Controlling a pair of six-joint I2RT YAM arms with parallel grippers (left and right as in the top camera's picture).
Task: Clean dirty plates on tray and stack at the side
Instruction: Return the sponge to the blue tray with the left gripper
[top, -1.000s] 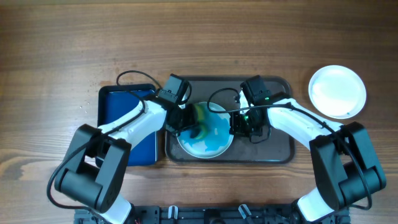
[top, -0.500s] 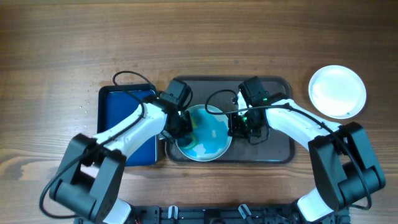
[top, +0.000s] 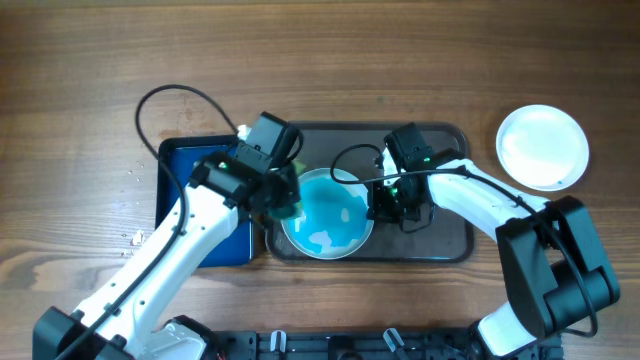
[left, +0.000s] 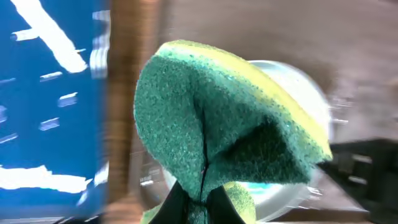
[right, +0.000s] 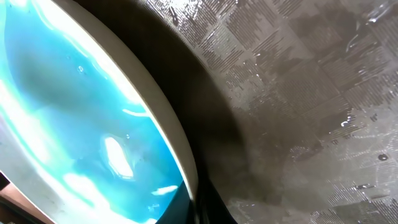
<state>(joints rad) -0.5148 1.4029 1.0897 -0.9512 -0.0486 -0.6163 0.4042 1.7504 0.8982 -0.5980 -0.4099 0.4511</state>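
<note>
the only furniture in sight is a wooden table, mid-brown, with darker grain streaks running left to right across the overhead view. the light on it is even and soft, and the shadows are faint. a few small white specks lie scattered on the wood toward the left side. the left wrist view shows the wood as a blurred brown strip.

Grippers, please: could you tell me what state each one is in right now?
Left gripper: closed, holding the green sponge.
Right gripper: closed on the rim of the blue plate.
</note>
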